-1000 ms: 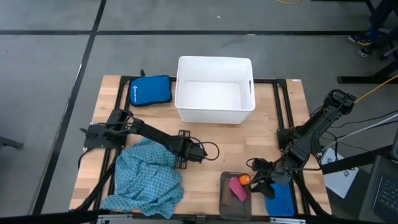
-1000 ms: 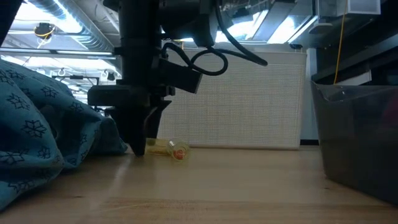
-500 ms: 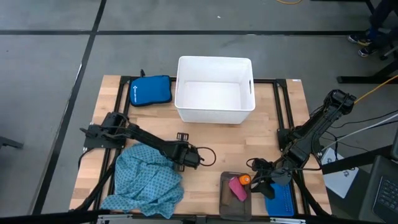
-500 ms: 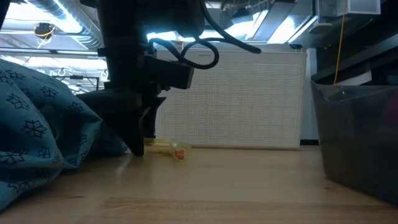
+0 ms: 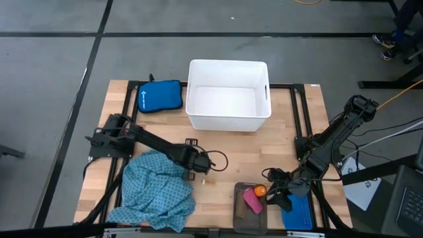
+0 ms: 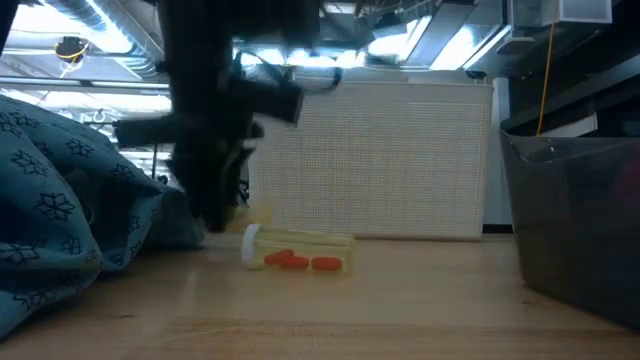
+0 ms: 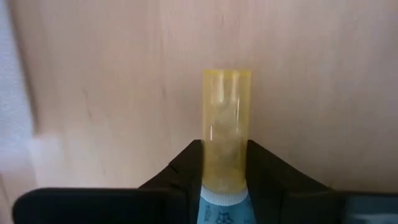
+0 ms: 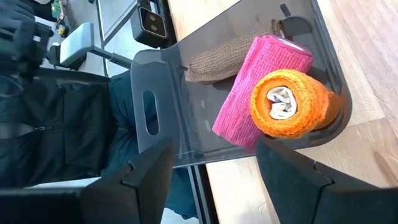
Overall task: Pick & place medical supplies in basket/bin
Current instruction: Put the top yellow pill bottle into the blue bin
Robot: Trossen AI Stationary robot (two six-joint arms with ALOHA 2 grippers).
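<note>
A small yellow pill vial [image 6: 298, 251] with a white cap and orange pills lies on its side on the table, right of the teal dotted cloth [image 5: 157, 192]. My left gripper [image 5: 197, 172] holds a second yellow vial just behind it, pointing steeply down. In the left wrist view its two fingers grip this second vial [image 7: 227, 118], which has pale contents. My right gripper [image 5: 277, 188] waits open over the dark-grey tray [image 8: 186, 134], which holds a pink roll [image 8: 249, 99], an orange roll [image 8: 287, 102] and a tan piece [image 8: 221, 59]. My left gripper has a finger [image 7: 186, 168] along each side of the second vial near its cap end [image 7: 224, 186]. It is not the one with orange pills: in the low view that vial lies flat on the table beside the raised, blurred fingers.
The white tub [image 5: 228, 96] stands at the far middle, with a royal-blue pouch [image 5: 160, 96] to its left. A small blue ribbed basket [image 5: 297, 213] sits right of the tray at the near edge. Bare wood lies between the tub and the tray.
My left gripper has risen a little off the wood. The vial, seen end-on behind the fingers before, has turned about and lies side-on, nearer the table's near edge.
</note>
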